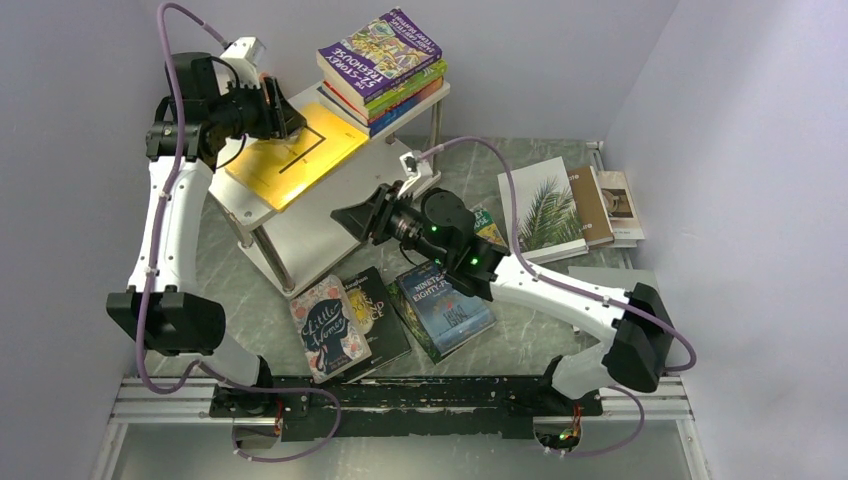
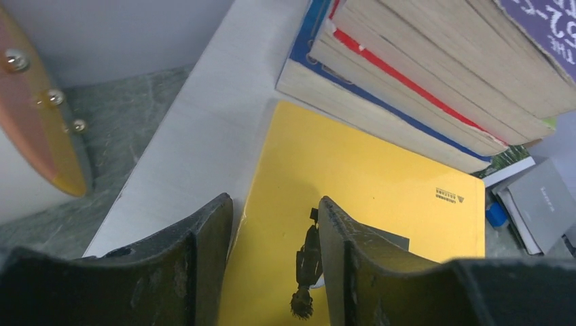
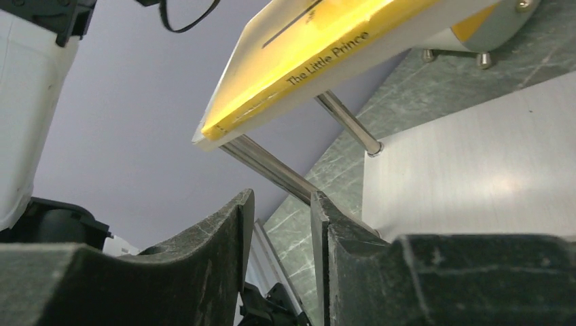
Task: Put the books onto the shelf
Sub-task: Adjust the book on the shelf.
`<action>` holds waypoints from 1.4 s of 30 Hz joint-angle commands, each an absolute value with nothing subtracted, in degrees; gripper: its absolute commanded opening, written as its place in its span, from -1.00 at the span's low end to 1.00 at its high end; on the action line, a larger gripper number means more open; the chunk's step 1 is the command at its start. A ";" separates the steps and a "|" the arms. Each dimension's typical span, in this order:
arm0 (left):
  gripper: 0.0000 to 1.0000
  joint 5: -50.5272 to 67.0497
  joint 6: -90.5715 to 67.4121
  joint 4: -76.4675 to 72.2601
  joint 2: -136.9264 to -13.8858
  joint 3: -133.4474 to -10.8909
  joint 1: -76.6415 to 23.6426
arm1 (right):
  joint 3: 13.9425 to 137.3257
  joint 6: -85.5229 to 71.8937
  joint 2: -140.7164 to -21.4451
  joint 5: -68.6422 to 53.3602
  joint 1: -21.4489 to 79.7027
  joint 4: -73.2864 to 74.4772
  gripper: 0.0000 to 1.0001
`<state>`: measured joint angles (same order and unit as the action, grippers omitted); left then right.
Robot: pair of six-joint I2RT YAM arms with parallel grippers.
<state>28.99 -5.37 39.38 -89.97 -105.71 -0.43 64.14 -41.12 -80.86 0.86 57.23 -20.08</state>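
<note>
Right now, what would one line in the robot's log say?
left end effector: open above The Little Prince on shelf top | right end effector: open, empty, by top board | Little Women: on table

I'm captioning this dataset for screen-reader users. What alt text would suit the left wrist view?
A yellow book lies flat on the top board of the white shelf, beside a stack of books. The left gripper shows two dark fingers in the foreground, apart, with nothing between them.

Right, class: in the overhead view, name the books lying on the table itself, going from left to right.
Little Women book → black book → Nineteen Eighty-Four book → palm-leaf book → brown book → pale book
</note>
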 commanded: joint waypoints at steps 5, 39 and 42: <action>0.05 34.61 -5.09 38.40 -93.22 -110.66 -0.18 | 69.23 -38.75 -84.46 1.47 59.21 -22.72 -0.34; 0.13 37.34 -4.68 39.92 -97.13 -112.52 1.54 | 82.15 -41.51 -95.36 8.33 59.28 -18.20 -0.58; 0.12 37.94 -5.00 39.47 -97.24 -112.39 1.58 | 82.87 -41.72 -95.77 8.88 59.24 -17.67 -0.59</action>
